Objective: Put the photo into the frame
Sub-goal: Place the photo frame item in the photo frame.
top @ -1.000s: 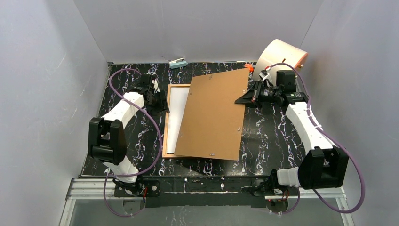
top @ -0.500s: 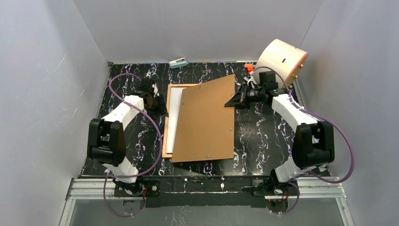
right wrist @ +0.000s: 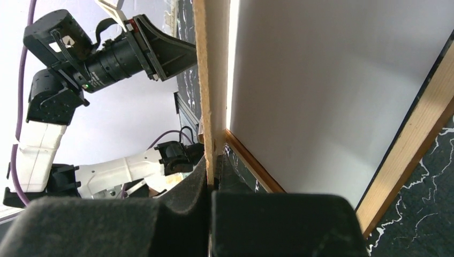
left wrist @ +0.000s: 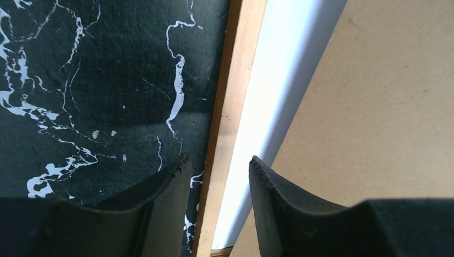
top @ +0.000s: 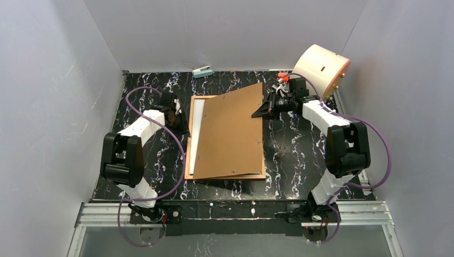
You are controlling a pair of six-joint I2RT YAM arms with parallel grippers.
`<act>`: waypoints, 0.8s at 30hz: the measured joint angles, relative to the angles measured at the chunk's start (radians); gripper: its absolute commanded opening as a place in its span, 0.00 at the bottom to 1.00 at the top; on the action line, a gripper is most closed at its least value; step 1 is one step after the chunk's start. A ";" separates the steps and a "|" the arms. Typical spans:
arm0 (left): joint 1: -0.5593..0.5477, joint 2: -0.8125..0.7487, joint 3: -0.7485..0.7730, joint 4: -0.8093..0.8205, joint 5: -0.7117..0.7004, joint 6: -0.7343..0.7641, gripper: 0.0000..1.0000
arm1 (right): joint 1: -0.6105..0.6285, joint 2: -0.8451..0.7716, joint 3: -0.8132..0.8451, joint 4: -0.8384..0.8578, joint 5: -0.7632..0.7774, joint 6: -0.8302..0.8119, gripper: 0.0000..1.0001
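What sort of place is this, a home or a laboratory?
Probably a laboratory booth: plain white walls close in a black marbled table, and the left arm and right arm are bolted to a metal rail at its near edge.

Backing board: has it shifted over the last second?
Yes. The backing board, pinched by the right gripper, has swung leftward against the unmoved frame, so its right edge now nearly meets the frame's right side.
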 measured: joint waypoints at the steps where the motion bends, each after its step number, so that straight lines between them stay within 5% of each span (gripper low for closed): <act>1: 0.000 0.004 -0.007 0.001 0.000 0.000 0.37 | 0.000 0.014 0.008 0.002 -0.003 0.001 0.01; 8: 0.000 0.025 -0.039 0.002 0.010 0.001 0.27 | 0.000 0.090 0.046 0.017 -0.023 0.005 0.01; 24: 0.000 0.026 -0.044 0.007 0.015 0.004 0.22 | 0.002 0.202 0.147 0.035 -0.053 -0.013 0.01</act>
